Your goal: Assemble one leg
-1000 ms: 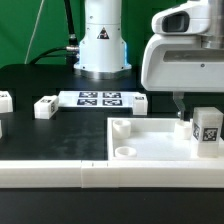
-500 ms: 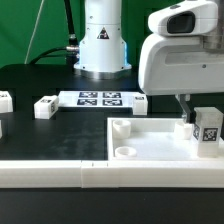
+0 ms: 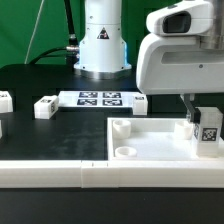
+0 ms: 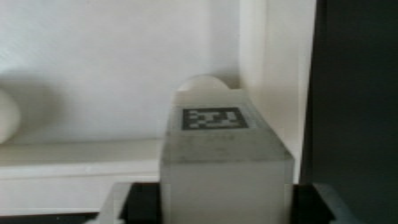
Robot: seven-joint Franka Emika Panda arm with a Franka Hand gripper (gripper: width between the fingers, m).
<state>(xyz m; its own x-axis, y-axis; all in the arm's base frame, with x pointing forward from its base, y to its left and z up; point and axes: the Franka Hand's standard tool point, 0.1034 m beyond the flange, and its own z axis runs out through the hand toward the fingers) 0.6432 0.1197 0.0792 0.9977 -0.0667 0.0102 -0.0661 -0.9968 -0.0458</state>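
My gripper (image 3: 197, 124) is shut on a leg (image 3: 208, 131), a small white block with a black-and-white tag, held upright at the near right corner of the large white panel (image 3: 150, 145) in the exterior view. In the wrist view the leg (image 4: 221, 150) fills the middle, its tag facing the camera, clamped between the dark fingers (image 4: 143, 200) near its top end. I cannot tell whether its lower end touches the panel. Two more legs lie on the black table: one (image 3: 45, 107) near the marker board, another (image 3: 5, 100) at the exterior view's left edge.
The marker board (image 3: 103, 99) lies in front of the robot base (image 3: 102, 50). The panel has round sockets, one at its near left corner (image 3: 126, 152) and a raised one behind it (image 3: 120, 127). A white rail (image 3: 60, 172) runs along the front.
The gripper has shifted slightly to the exterior view's left.
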